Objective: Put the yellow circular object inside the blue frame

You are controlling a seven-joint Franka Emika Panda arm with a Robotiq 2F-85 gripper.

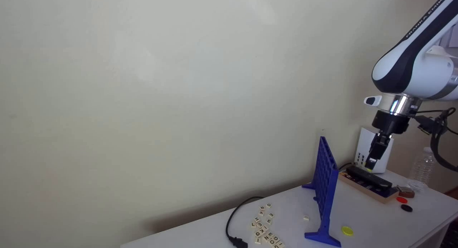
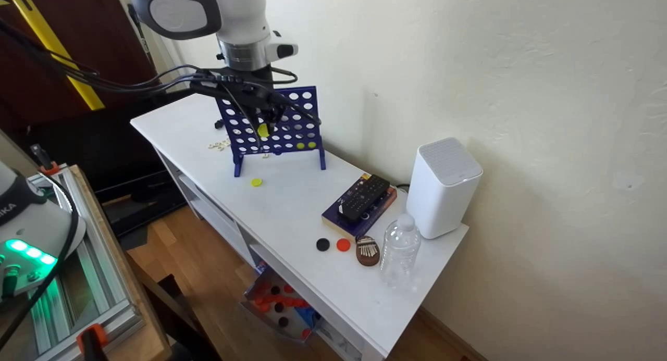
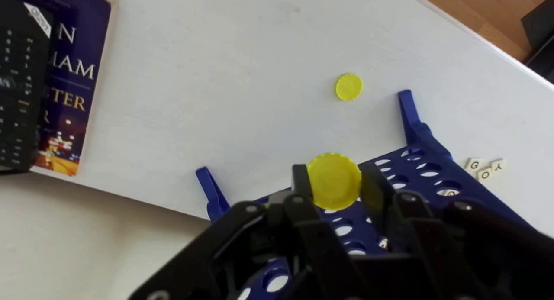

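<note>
The blue frame [image 1: 325,176] stands upright on its feet on the white table. It also shows in an exterior view [image 2: 315,103], with yellow discs [image 2: 311,145] in its bottom row, and in the wrist view [image 3: 476,200]. My gripper [image 3: 333,181] is shut on a yellow disc [image 3: 334,183], pinched at its edges with its flat face towards the wrist camera. The held disc [image 2: 263,130] is above the table on the book's side of the frame, apart from it. Another yellow disc [image 1: 347,231] lies flat on the table near a foot of the frame.
A book [image 2: 333,215] bears a black remote [image 2: 365,197]. Beside them are a white box [image 2: 443,189], a clear bottle [image 2: 401,251], a thumb piano [image 2: 368,250], a red disc [image 2: 343,245] and a black disc [image 2: 323,244]. Letter tiles [image 1: 264,228] and a cable [image 1: 229,219] lie beyond the frame.
</note>
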